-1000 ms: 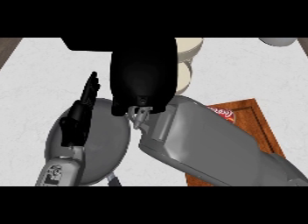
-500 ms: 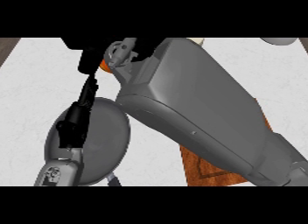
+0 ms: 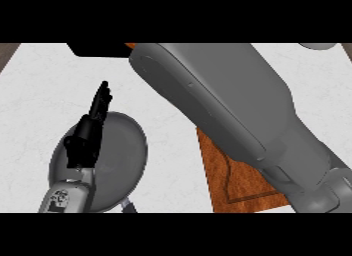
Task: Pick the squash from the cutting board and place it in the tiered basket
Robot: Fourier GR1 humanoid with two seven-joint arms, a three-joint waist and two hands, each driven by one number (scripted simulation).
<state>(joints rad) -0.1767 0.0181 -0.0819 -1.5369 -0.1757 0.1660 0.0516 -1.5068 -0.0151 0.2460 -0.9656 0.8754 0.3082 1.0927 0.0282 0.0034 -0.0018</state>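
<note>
Blocking the cutting board (image 3: 234, 172): right forearm (image 3: 231, 110).

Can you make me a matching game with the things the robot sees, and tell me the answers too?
Things:
1. left hand
2. right forearm
3. cutting board
4. counter

Descriptions:
A. white and marbled
B. reddish-brown wood
C. big and grey, slanting across the middle
D. black, fingers straight, at the view's left

Pairs: 1-D, 2-C, 3-B, 4-A
</note>
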